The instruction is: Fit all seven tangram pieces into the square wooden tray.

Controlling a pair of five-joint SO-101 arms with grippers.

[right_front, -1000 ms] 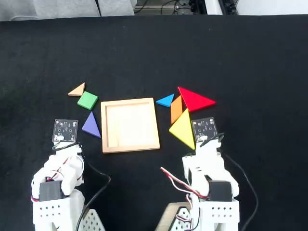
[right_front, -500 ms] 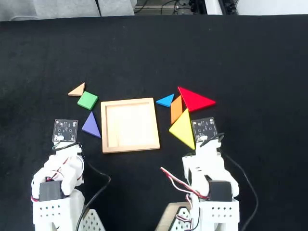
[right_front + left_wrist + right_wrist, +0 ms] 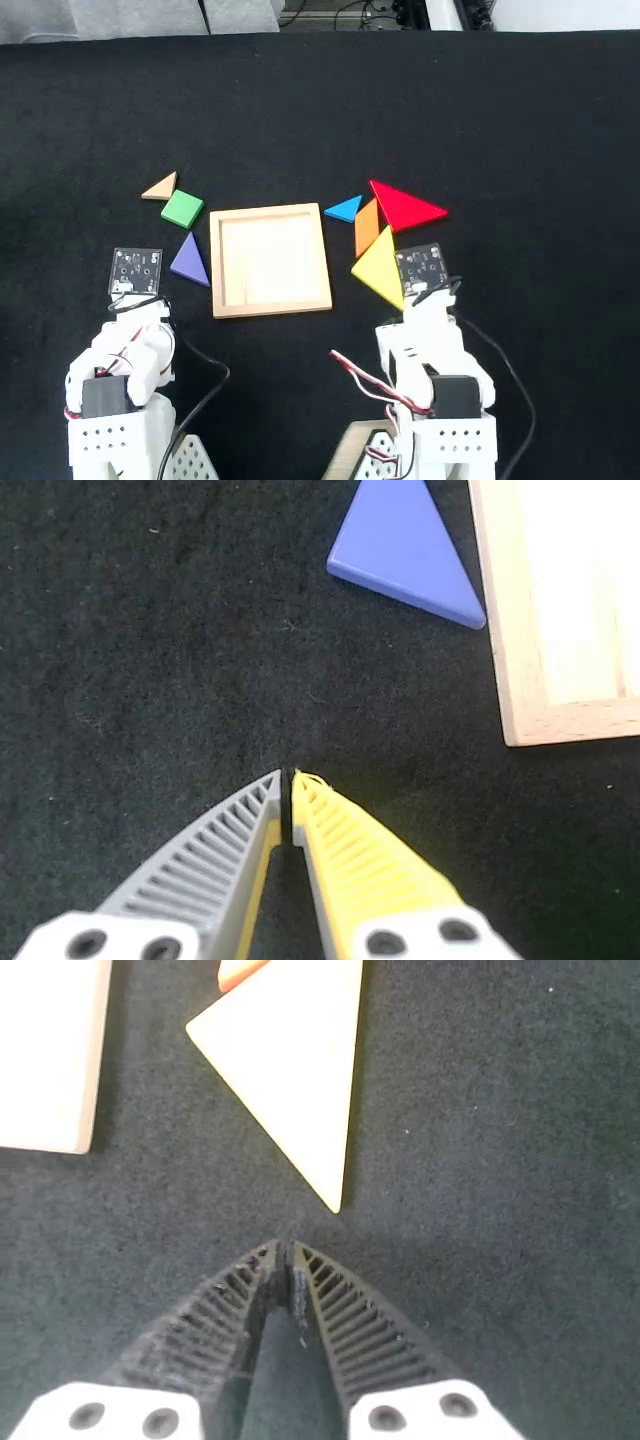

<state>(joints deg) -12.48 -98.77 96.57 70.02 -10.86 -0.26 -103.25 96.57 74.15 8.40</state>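
The right arm has edged slightly left since the earlier frames, while the left arm and every piece are unmoved. The square wooden tray lies at the table's middle with nothing in it.

All 7 pieces lie outside it:
- **Left of the tray (3):** a purple triangle just beside it, with a green square and a small tan triangle farther off.
- **Right of the tray (4):** a small blue triangle, an orange parallelogram, a large red triangle and a large yellow triangle, clustered together.

The right gripper, fingers pressed together, sits just near of the yellow triangle's near corner. The left gripper, also pressed together, hangs over the black cloth, near of the purple triangle.
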